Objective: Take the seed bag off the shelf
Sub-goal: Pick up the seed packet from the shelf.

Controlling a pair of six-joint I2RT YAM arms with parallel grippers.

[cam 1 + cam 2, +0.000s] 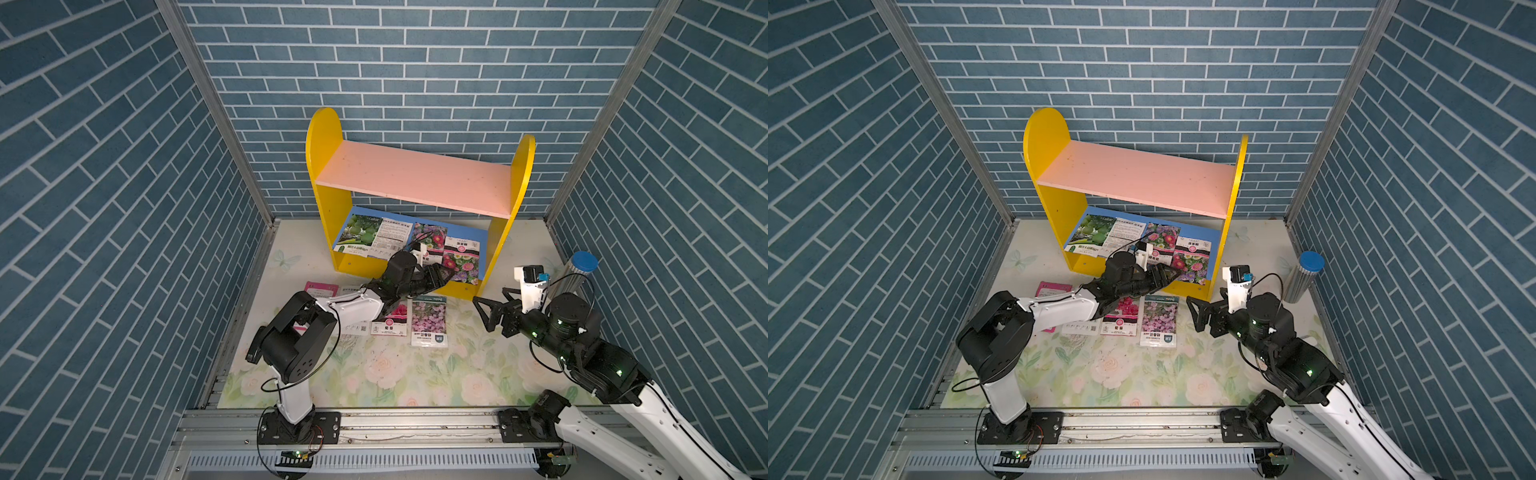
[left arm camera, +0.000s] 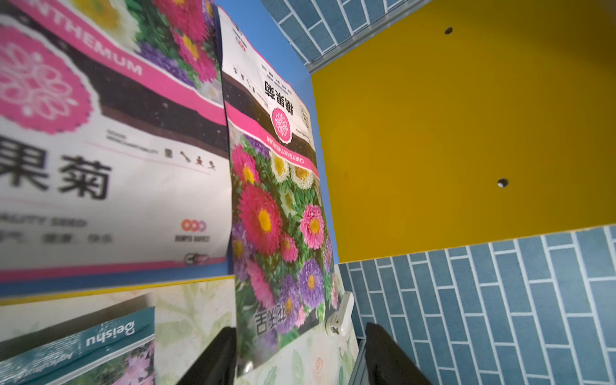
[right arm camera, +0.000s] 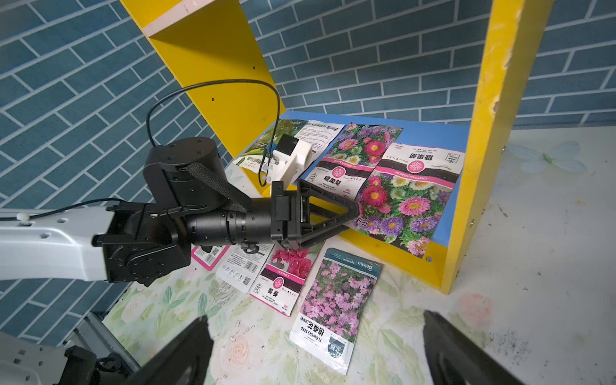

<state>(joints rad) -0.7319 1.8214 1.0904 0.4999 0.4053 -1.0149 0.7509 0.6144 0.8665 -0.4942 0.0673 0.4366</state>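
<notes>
left gripper (image 2: 300, 330), half-open, straddles the glossy flower-print seed bag (image 2: 276, 216) on the yellow wooden shelf (image 2: 450, 133); right gripper (image 3: 316, 316) is gaping wide.

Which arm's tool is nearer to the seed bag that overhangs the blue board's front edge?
Left. The left tool straddles the overhanging edge of the seed bag; the right tool hovers outside the shelf, apart from it.

A ribbed silver tube (image 1: 573, 279) with a blue cap (image 1: 584, 262) stands upright at the table's right edge, near the back right corner. The table (image 1: 415, 374) has a pale floral print, with 1 butterfly (image 1: 286, 262) near its back left corner. Blue brick-pattern walls (image 1: 415, 62) enclose 3 sides. An aluminium rail (image 1: 415, 424) lines the front edge.
</notes>
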